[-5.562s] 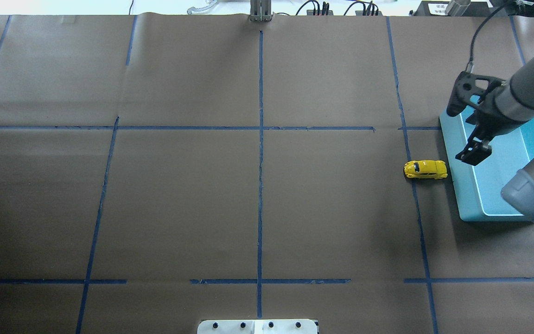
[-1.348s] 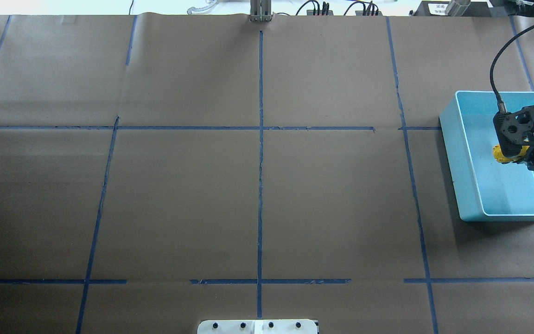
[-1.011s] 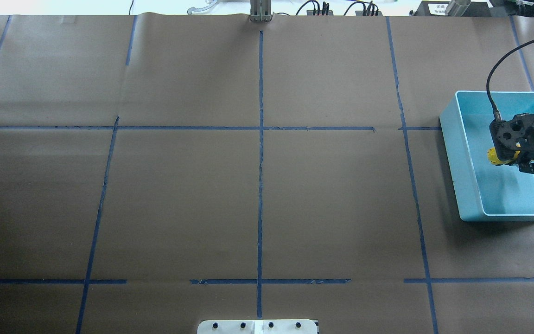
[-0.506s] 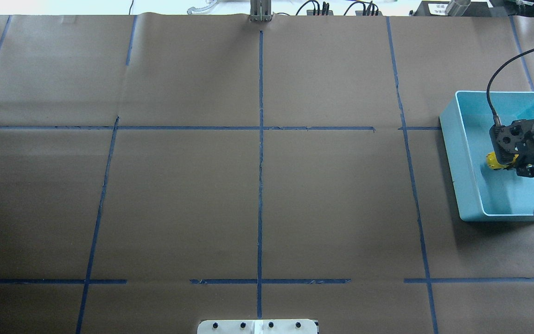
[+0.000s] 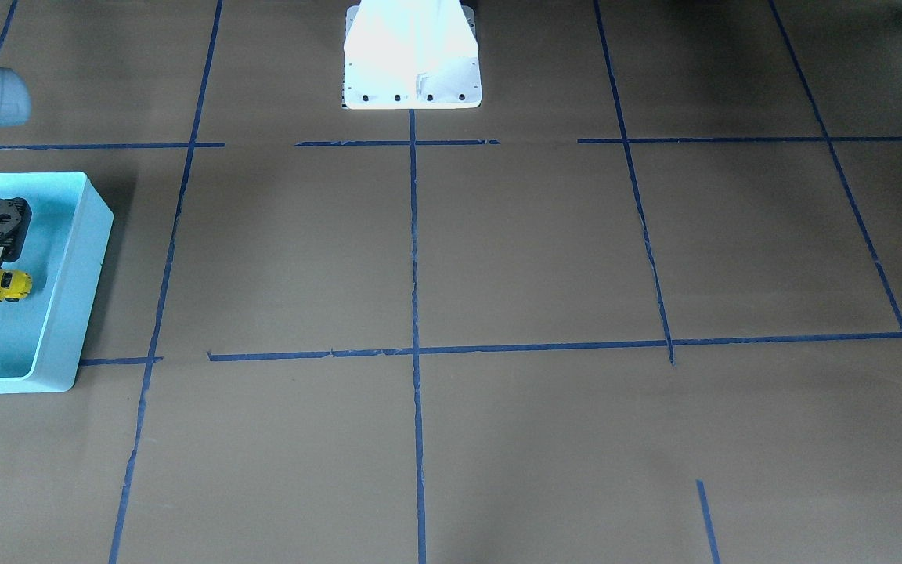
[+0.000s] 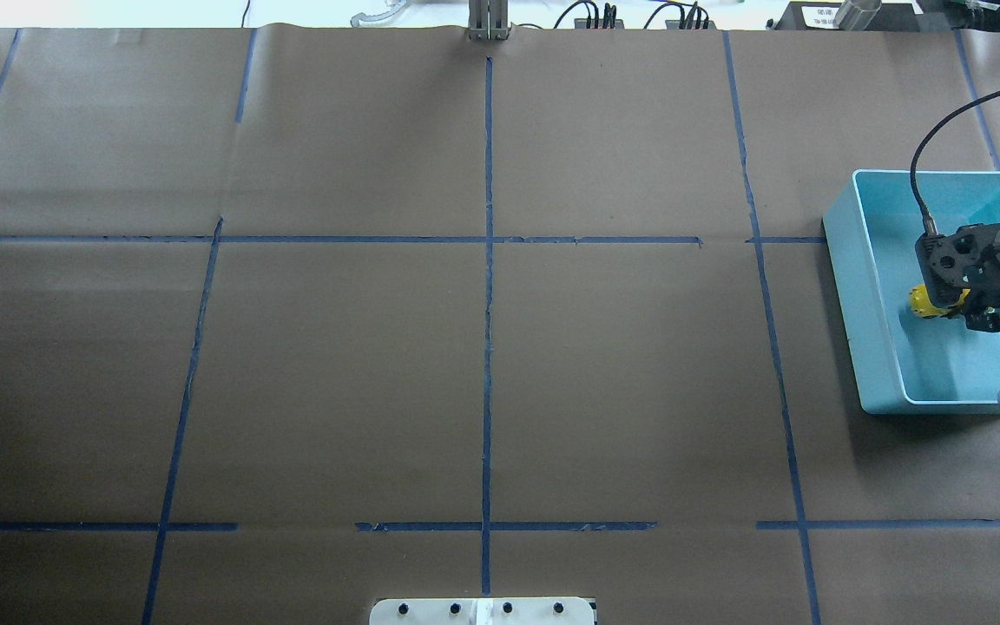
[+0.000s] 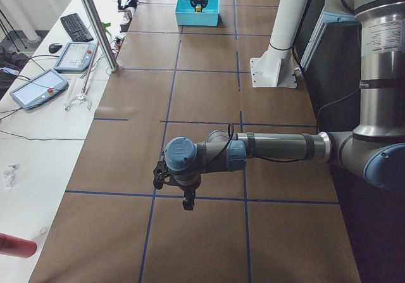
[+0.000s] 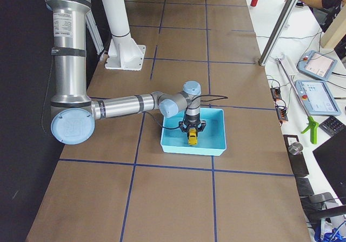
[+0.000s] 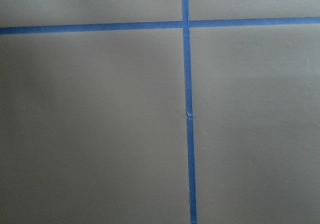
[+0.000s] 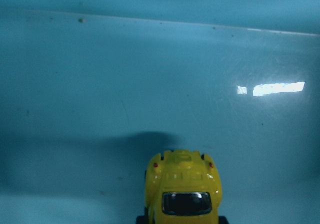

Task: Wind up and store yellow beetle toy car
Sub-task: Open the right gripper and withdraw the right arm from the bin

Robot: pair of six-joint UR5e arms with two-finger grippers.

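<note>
**Q:** What is shown nearest in the exterior left view?

**A:** The left arm is seen stretched across the lower middle of the frame. The left gripper (image 7: 186, 204) is held pointing down above the brown-papered table (image 7: 209, 99), near a blue tape line (image 7: 114, 192). Its fingers are spread apart. In the left wrist view only paper and a crossing of tape are recorded.

**Q:** What is found beyond it?

**A:** The white base pedestal (image 7: 273, 61) is seen right of centre. The light blue bin (image 7: 197, 18) is placed at the far end of the table, at the top of the frame.

**Q:** Where is the yellow beetle toy car located?

**A:** The yellow beetle toy car (image 10: 183, 186) is located inside the bin. In the overhead view it is shown near the right edge of the frame, in the left half of the bin and apart from the walls. In the right wrist view its rounded end with a dark window is seen at the bottom centre, and its shadow is cast on the bin floor beyond it.

**Q:** How is the right gripper set?

**A:** The right gripper (image 8: 192, 133) is held inside the bin, pointing down, and its fingers are opening at the sides of the car. Whether the wheels are touching the floor cannot be told.
</note>
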